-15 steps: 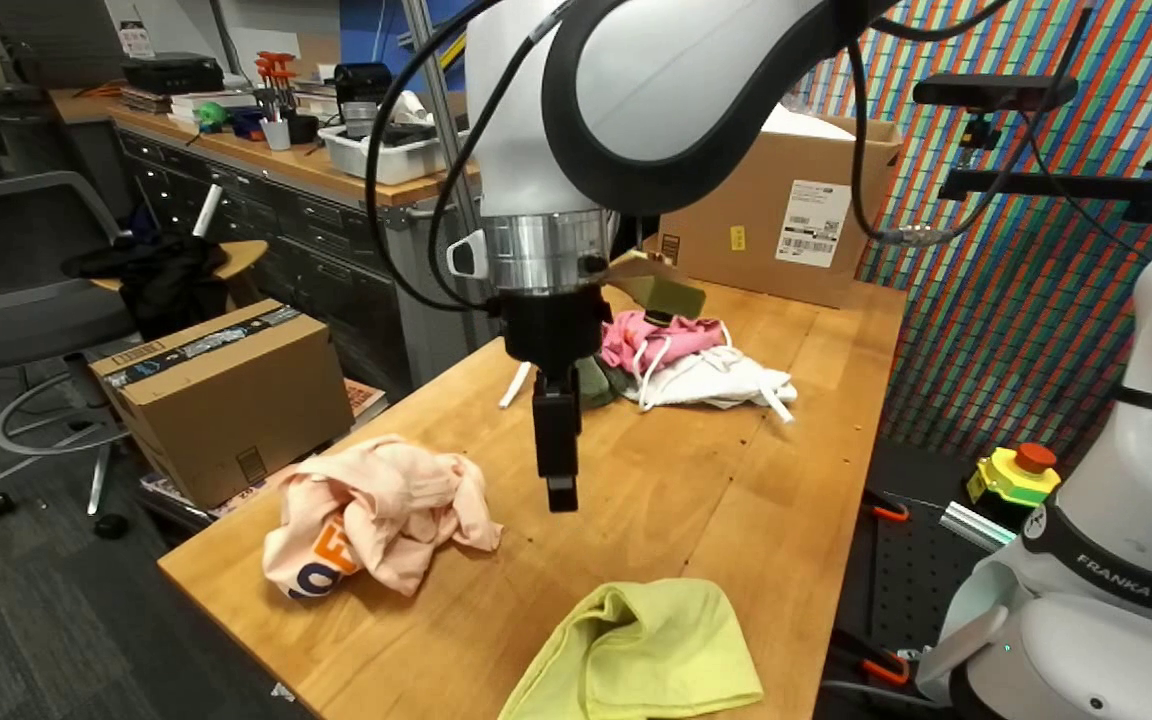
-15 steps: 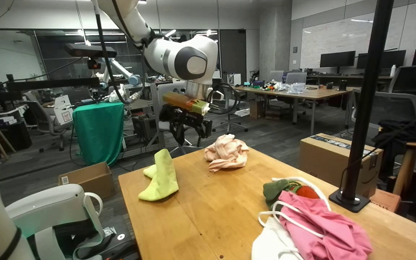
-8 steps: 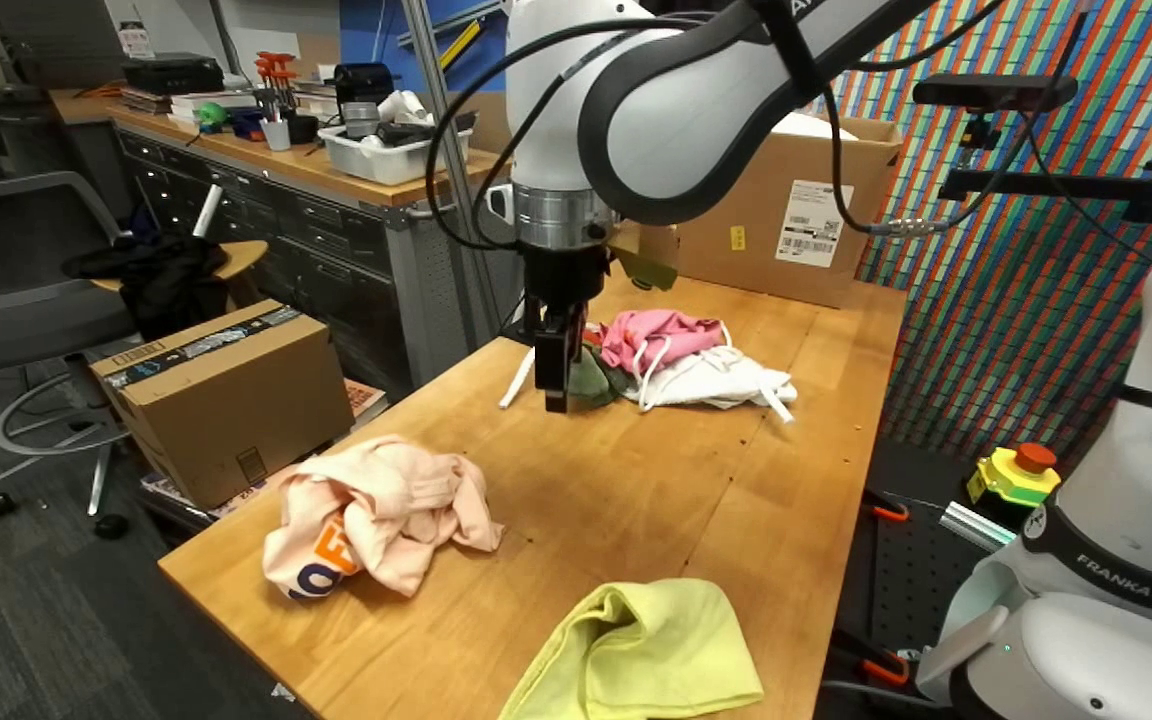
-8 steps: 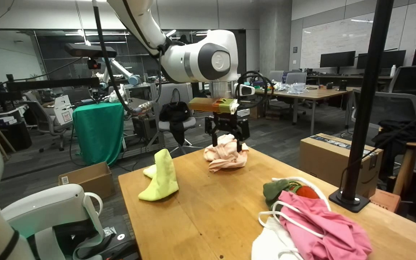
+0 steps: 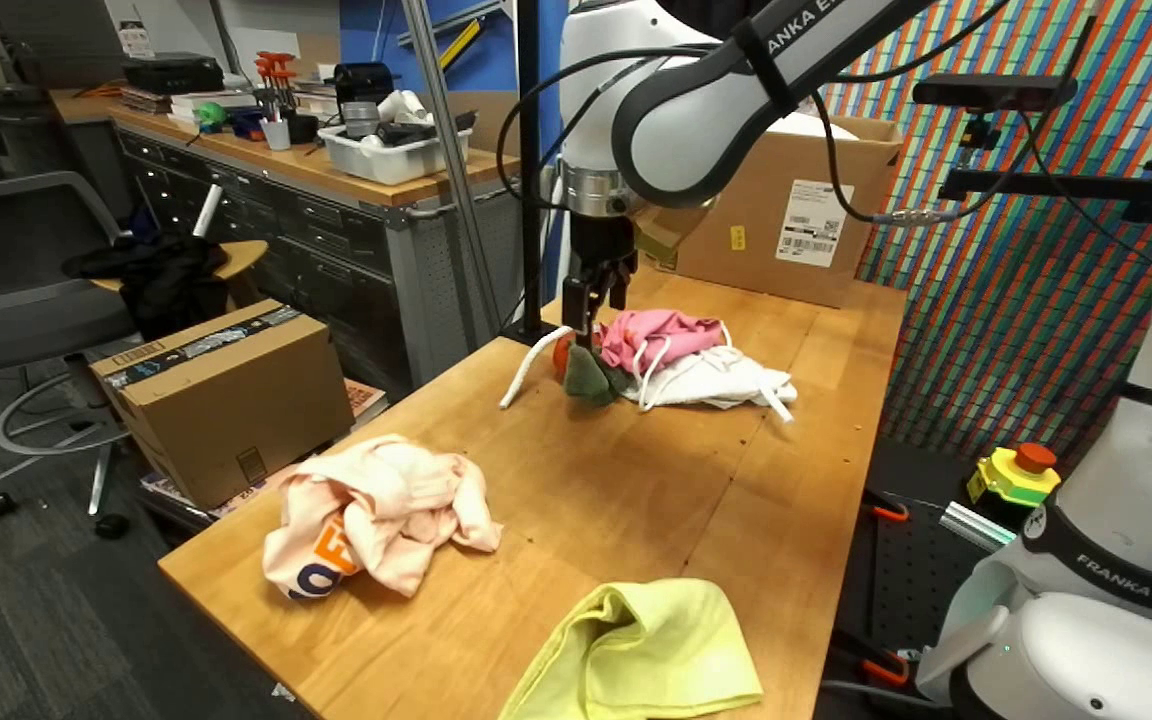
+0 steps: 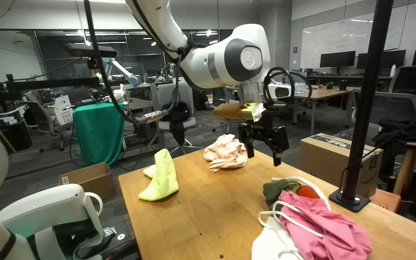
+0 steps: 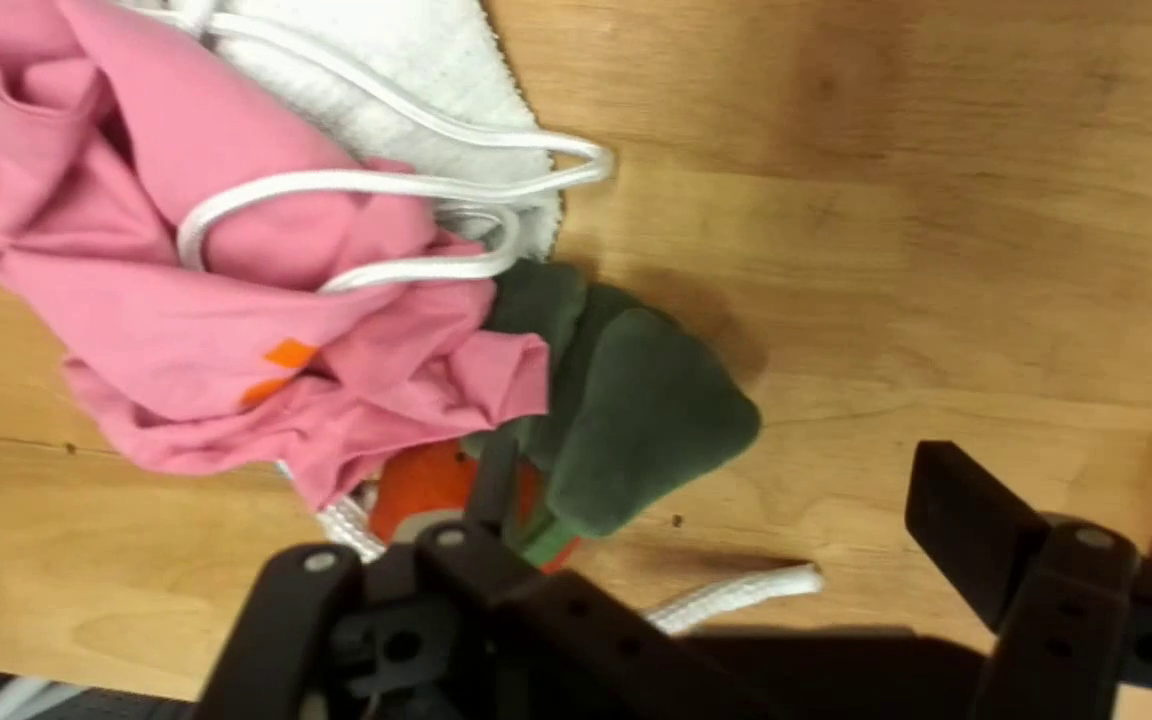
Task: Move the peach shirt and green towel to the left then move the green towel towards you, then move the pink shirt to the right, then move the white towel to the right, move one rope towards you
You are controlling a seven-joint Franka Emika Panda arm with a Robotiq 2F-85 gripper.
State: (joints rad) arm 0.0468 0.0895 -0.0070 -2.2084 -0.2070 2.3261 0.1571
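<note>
My gripper (image 7: 716, 470) stands open above the table, with nothing held. Under its jaws in the wrist view lies a loose end of the white rope (image 7: 736, 595); more rope (image 7: 366, 185) loops over the pink shirt (image 7: 186, 300). Whether these are one piece I cannot tell. The white towel (image 7: 406, 80) lies partly beneath the pink shirt, also in both exterior views. The peach shirt (image 5: 386, 515) sits crumpled by a table edge. Closer to that camera is the green towel (image 5: 646, 650), which stands partly upright in an exterior view (image 6: 163, 177). Both are well apart from the gripper (image 6: 264, 157).
A dark green bundle (image 7: 646, 420) with a red part (image 6: 306, 192) lies against the pink shirt, close to one finger. A black post (image 6: 365, 108) rises from the table edge near the rope. A large cardboard box (image 5: 776, 210) stands at one table end.
My open gripper has travelled away from above the table near the peach shirt and green towel, over to the rope and dark green bundle. The cloths and rope have stayed put.
</note>
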